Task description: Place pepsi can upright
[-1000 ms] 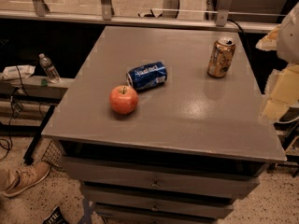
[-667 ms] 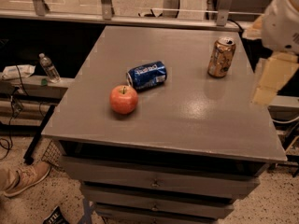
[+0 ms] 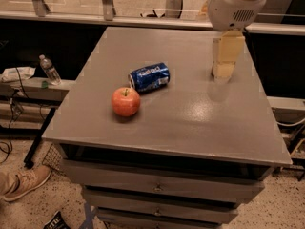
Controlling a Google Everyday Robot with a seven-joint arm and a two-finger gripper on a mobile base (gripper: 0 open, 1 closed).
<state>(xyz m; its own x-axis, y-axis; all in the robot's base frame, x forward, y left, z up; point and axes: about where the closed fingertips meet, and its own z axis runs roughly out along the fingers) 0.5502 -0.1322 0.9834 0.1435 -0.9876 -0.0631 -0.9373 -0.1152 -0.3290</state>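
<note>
Grey table (image 3: 200, 128): pepsi can (image 3: 149, 77) on its side; gripper (image 3: 223, 71) far right, grip unclear

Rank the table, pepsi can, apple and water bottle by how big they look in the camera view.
1. table, by far.
2. pepsi can and apple: about alike, too close to rank.
3. water bottle, smallest, though it sits lower, farther from the camera.
The gripper hangs above the table's far right side.
</note>
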